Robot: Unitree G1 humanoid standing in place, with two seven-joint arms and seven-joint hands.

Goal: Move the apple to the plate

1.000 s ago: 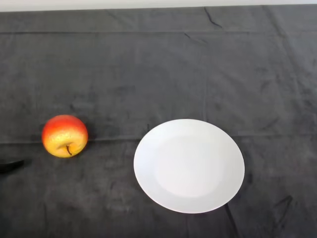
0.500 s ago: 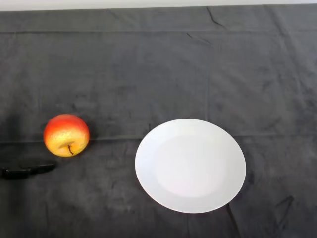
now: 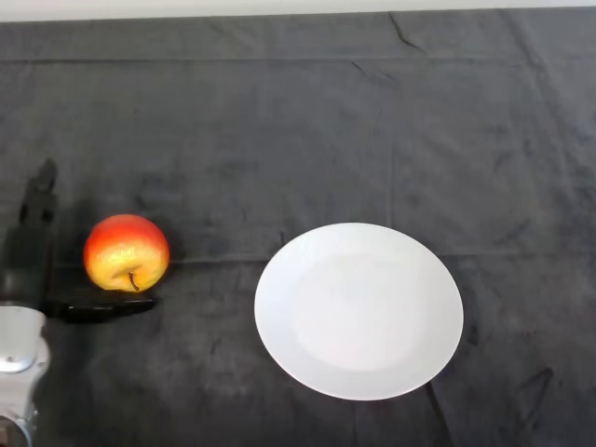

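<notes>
A red and yellow apple (image 3: 126, 252) sits on the dark cloth at the left, its stem toward me. My left hand (image 3: 28, 261) is at the left edge, just left of the apple. It is open: one finger points up past the apple's left side and the thumb (image 3: 107, 306) lies straight under the apple's near side. The hand is close to the apple but I cannot tell whether it touches. A white round plate (image 3: 358, 310) lies empty to the right of the apple, a short gap away.
The dark cloth (image 3: 298, 140) covers the whole table, with a few wrinkles at the back. The table's far edge (image 3: 298, 7) runs along the top of the view.
My left hand has come in from the lower left edge and now brackets the apple's left and near sides. The apple and plate have stayed put.
</notes>
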